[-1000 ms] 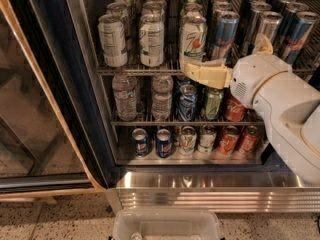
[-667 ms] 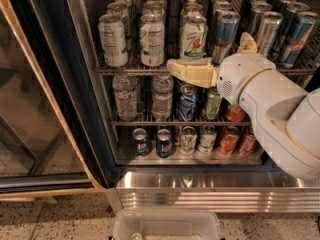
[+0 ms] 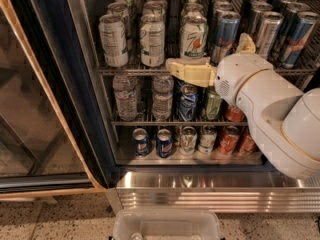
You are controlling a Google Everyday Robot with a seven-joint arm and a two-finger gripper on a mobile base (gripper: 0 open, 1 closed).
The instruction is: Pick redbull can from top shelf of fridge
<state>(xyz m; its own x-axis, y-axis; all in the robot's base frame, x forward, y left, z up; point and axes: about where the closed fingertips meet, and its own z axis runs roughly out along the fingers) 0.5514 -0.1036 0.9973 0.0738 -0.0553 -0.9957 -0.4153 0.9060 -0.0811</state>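
Filling most of the view, the fridge [image 3: 60, 94] shows a dark frame at the left and a ribbed stainless base panel [image 3: 210, 194] along the bottom. Its glass door [image 3: 30, 114] stands out to the left, so the front of the racks is open. The smooth white arm [image 3: 270, 114] reaches in from the right edge and covers the right ends of the two lower racks. The top shelf [image 3: 130, 70] is thin silvery wire with a front rail, and it carries close-packed rows of upright cans. The front redbull can [image 3: 225, 34], slim and blue-and-silver, stands at the rail between a wider white-green 7up can [image 3: 194, 36] and more cans like itself. The beige gripper [image 3: 189, 70] lies level across the rail just below the 7up can, down and left of the redbull can. It is spread fully open.
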